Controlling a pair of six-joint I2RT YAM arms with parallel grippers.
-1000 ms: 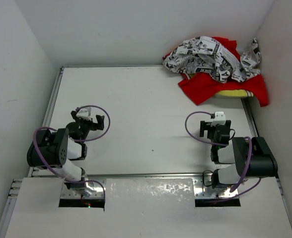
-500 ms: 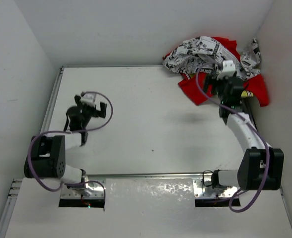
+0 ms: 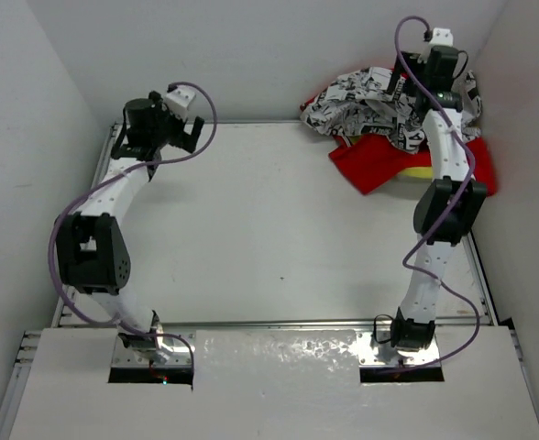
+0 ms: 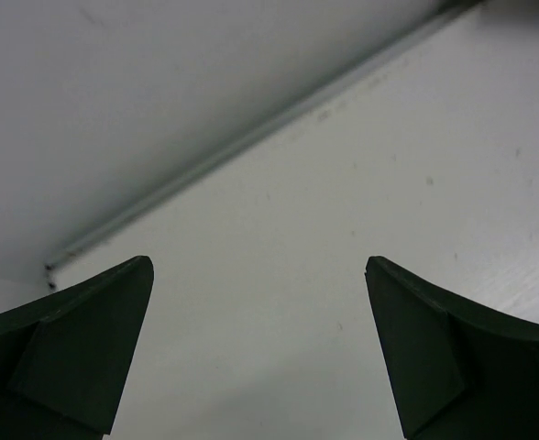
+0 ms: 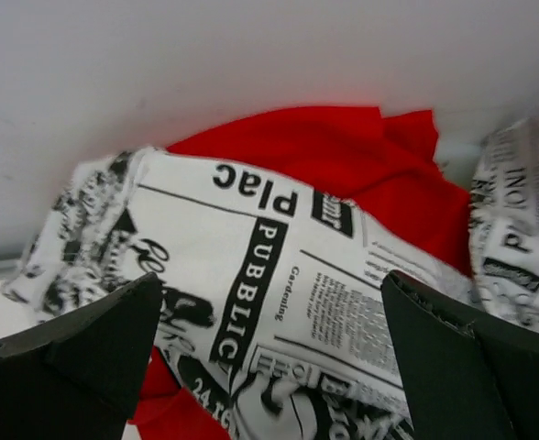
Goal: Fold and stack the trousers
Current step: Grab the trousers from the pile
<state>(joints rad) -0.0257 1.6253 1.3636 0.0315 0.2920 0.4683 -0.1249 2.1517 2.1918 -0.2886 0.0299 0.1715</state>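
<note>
Showing "PUBBLIC" and "Plac": trousers (image 5: 251, 266)

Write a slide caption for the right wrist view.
Open right gripper poised over newspaper-print trousers heaped on red cloth.

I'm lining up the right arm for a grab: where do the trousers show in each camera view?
Top external: the trousers lie crumpled in the far right corner, on a red cloth.
Left wrist: not in it; only table and wall.
Right wrist: the trousers fill the middle.
Shared landmark: the red cloth, in the top and right wrist views.
</note>
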